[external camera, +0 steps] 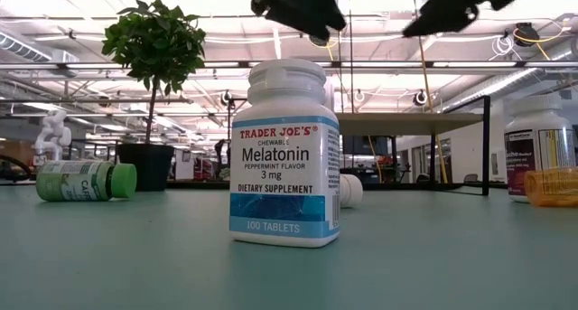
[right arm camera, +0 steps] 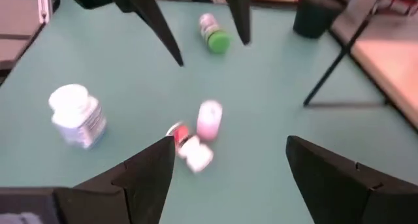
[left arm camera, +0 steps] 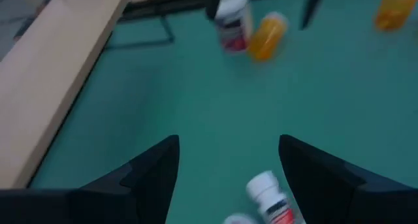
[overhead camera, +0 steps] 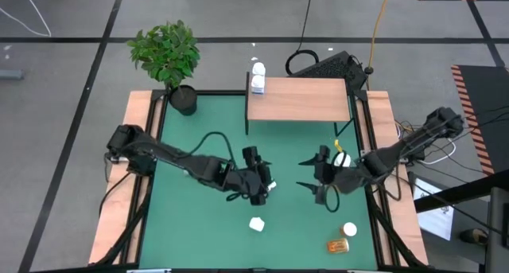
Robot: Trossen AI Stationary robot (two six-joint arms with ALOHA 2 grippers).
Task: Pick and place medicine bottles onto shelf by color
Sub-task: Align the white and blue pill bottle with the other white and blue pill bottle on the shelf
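Note:
The light-wood shelf [overhead camera: 298, 98] stands at the far side of the green mat and bears two white bottles [overhead camera: 257, 76] at its left end. My left gripper [overhead camera: 265, 177] hangs open above mid-mat, over a lying white bottle [left arm camera: 268, 194]. My right gripper [overhead camera: 308, 174] faces it, open, above bare mat. A white Melatonin bottle [external camera: 284, 152] stands near the front. A green-capped bottle [external camera: 86, 181] lies on its side at the left. An amber bottle [overhead camera: 338, 246] lies at the front right beside a standing white-capped one [overhead camera: 348, 229].
A potted plant [overhead camera: 169, 58] stands at the mat's far left corner. Wooden side rails [overhead camera: 139, 146] run along both sides. Another white bottle [overhead camera: 340, 158] sits by the right arm. The shelf's thin black legs [external camera: 486, 147] stand on the mat.

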